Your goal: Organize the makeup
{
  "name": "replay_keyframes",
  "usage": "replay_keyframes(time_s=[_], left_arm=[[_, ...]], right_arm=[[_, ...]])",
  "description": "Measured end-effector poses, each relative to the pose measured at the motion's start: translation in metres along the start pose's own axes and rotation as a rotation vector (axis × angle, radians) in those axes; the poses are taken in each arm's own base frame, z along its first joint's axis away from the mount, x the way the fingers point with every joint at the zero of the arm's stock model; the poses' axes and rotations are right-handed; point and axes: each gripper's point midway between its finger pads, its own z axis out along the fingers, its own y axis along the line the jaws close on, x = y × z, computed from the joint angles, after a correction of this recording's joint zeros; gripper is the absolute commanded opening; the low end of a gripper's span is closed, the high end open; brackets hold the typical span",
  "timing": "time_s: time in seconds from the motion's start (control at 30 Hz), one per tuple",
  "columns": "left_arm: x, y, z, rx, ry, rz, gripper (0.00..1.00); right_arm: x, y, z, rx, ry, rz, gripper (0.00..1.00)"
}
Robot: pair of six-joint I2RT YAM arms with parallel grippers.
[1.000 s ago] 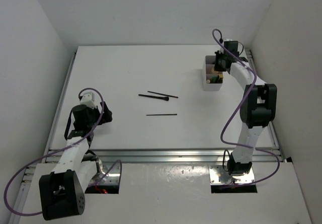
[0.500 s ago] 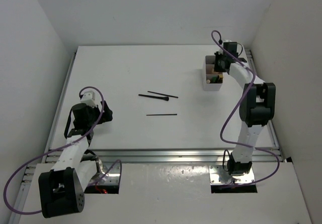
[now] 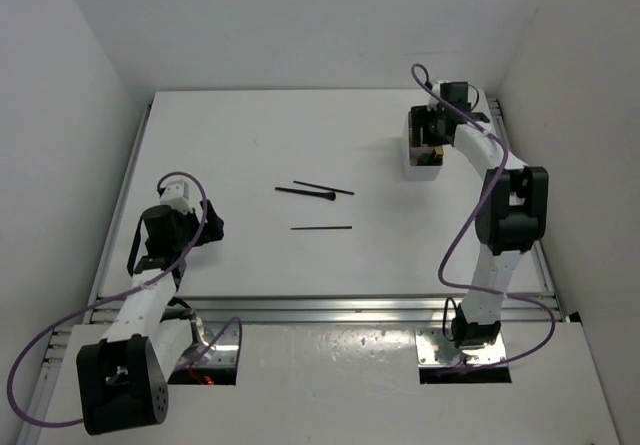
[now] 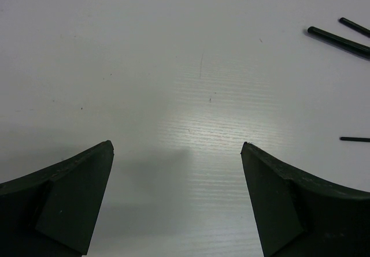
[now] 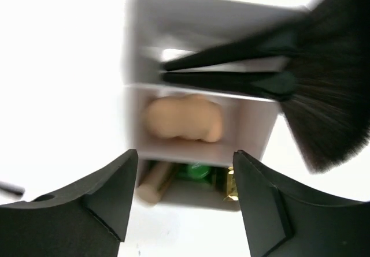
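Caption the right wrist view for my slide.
Open right gripper poised over the white box holding black brushes, peach sponges and a green tube.

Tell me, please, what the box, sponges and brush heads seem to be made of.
Box: likely plastic, white and opaque, with thin walls.
Sponges: probably soft foam, matte peach, rounded, no shine.
Brush heads: fine black bristles, fanned and fluffy; fibre unclear.
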Motion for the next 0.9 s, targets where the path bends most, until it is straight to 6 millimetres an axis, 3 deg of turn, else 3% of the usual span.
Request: replay_keyframes(time_s=[0.13,0.23,0.37,0.47,0.6,0.77,0.9], left_arm=[[-0.003,-0.001,-0.001,0.005,-0.013,0.003,0.98],[-0.005,-0.002,-0.002,0.009,-0.020,0.007,0.98],[-0.007,-0.008,-0.003,0.049,-0.027,0.050,0.93],[-0.005,-0.021,-0.005,0.129,-0.006,0.166,0.87],[-0.024,-0.054,-0.001,0.287,0.084,0.402,0.75],[-0.085,-0.100,0.033,0.464,0.159,0.729,0.71],[-0.111,-0.147,0.068,0.637,0.198,0.982,0.68]], right_arm=[[-0.019,0.044,-0.032,-0.106,-0.058,-0.203,0.71],[-0.016,0.111,-0.059,-0.303,-0.073,-0.426,0.68],[0.028,0.210,-0.081,-0.579,0.013,-0.642,0.59],[0.067,0.251,-0.086,-0.718,0.110,-0.614,0.61],[0.091,0.242,-0.078,-0.725,0.200,-0.465,0.62],[0.076,0.209,-0.068,-0.641,0.185,-0.315,0.65],[0.073,0.182,-0.079,-0.591,0.149,-0.253,0.67]])
